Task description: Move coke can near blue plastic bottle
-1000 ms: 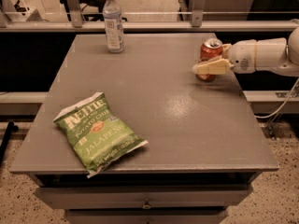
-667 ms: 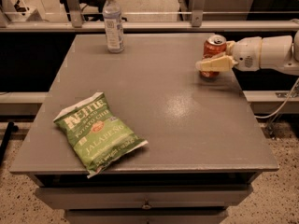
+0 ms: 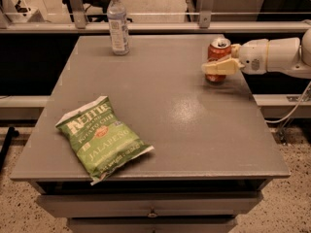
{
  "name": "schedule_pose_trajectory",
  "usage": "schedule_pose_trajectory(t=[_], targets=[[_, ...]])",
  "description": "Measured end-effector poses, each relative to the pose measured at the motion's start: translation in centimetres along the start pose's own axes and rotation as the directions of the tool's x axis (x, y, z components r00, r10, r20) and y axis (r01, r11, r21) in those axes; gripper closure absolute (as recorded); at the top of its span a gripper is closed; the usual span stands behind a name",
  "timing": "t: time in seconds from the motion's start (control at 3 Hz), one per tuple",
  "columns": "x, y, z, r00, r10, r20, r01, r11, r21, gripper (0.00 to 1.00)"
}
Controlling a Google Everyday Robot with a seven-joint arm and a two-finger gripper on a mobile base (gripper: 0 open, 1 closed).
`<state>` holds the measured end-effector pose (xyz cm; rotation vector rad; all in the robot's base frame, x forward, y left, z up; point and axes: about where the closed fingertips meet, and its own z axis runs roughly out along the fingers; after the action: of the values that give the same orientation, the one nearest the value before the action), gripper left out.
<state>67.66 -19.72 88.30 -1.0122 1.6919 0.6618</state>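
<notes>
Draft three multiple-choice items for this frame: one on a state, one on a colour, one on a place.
1. How is the blue plastic bottle standing?
A. lying on its side
B. upright with no cap
C. upright with its white cap on

2. What colour is the chip bag?
A. red
B. green
C. blue

3. Where is the gripper?
A. at the coke can, near the right edge of the table
B. over the chip bag
C. beside the blue plastic bottle

Answers: 1 C, it stands upright at the back of the table with the cap in place. 2 B, its printed front is green. 3 A, it reaches in from the right and meets the can there.
</notes>
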Motion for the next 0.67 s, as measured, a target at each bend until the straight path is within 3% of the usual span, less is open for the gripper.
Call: schedule_pose_trajectory(t=[0.33,0.67], targets=[[0.0,0.0,0.0,1.000,0.000,0.000,0.000,1.0000,0.000,1.00],[-1.3,0.2,3.6,0.999,-0.030,0.025,0.030,0.9995,-0.005,1.00]])
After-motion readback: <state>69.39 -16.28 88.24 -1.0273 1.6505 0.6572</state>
